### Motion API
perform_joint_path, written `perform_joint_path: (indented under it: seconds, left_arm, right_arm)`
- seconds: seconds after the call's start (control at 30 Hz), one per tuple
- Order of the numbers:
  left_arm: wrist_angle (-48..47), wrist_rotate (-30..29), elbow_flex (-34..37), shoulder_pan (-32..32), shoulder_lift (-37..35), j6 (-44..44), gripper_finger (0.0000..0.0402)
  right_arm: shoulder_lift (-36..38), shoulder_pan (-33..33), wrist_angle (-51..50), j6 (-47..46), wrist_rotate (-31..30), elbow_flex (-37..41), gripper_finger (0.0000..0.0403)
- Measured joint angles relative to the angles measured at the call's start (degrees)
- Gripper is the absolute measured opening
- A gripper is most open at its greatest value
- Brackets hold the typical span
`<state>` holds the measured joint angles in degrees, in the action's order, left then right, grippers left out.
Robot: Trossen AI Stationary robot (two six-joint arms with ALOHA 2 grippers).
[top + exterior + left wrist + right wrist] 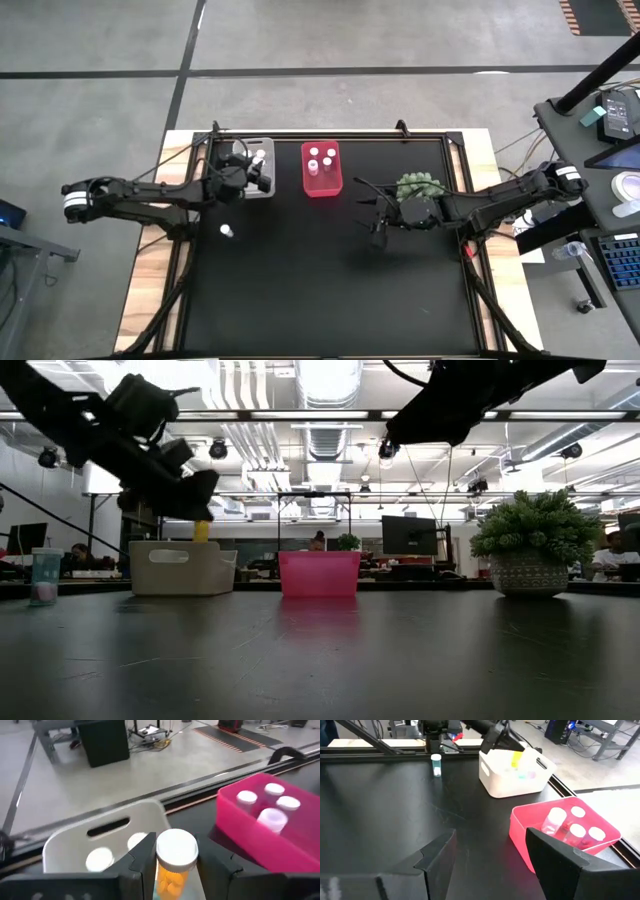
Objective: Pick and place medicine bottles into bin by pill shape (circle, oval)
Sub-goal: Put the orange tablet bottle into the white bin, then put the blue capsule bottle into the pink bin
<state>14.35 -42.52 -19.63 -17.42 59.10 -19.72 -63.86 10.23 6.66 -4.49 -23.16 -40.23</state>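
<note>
Whitish bin (pixel 258 170) sat at the back left of the black bench (pixel 320 290), the red bin (pixel 321 168) just beside it toward the centre. The two stood apart, not touching.

Left gripper (pixel 170 865) hung over the whitish bin, fingers (pixel 142 860) closed on an amber bottle (pixel 174 862) with a white cap; yellow pills showed through its wall. From bench level the bottle's lower end hung just below the bin's rim (pixel 183 567), hidden behind its wall. Inside that bin the left wrist view showed two white caps (pixel 99 858); anything else there was hidden behind the gripper and the held bottle.

Red bin (pixel 265 832) held four white-capped bottles (pixel 272 817), standing upright. The right wrist view also showed this group (pixel 570 827), but the pill shapes inside could not be made out.

One lone bottle (pixel 227 231), white cap, stood on the bench in front of the whitish bin, well apart from both bins. In the low view it sat at the far left (pixel 45 576), with a teal tint to its body.

Right gripper (pixel 492 855) hovered over the bench right of centre, near a green potted plant (pixel 418 186), fingers (pixel 440 857) spread wide and holding nothing.
</note>
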Motion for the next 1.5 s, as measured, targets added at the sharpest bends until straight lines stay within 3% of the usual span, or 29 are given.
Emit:
perform_joint_path:
  seconds: [0.37,0.73,0.97,1.5]
  left_arm:
    - [0.3,-4.7,6.6,-2.7,-0.3,-11.6,0.0098]
    - [1.7,-4.6,6.8,-3.2,3.2,-11.5,0.0098]
    - [4.9,-4.7,6.7,-3.2,5.2,-11.4,0.0133]
    - [4.7,-4.0,5.9,-3.2,3.9,-10.9,0.0148]
  right_arm:
    - [0.0,-0.8,0.1,0.0,0.0,0.0,0.0233]
    - [0.0,-2.0,0.1,0.0,0.0,0.0,0.0233]
    - [0.0,-2.0,0.1,0.0,0.1,0.0,0.0234]
    - [0.0,-2.0,0.1,0.0,0.1,0.1,0.0235]
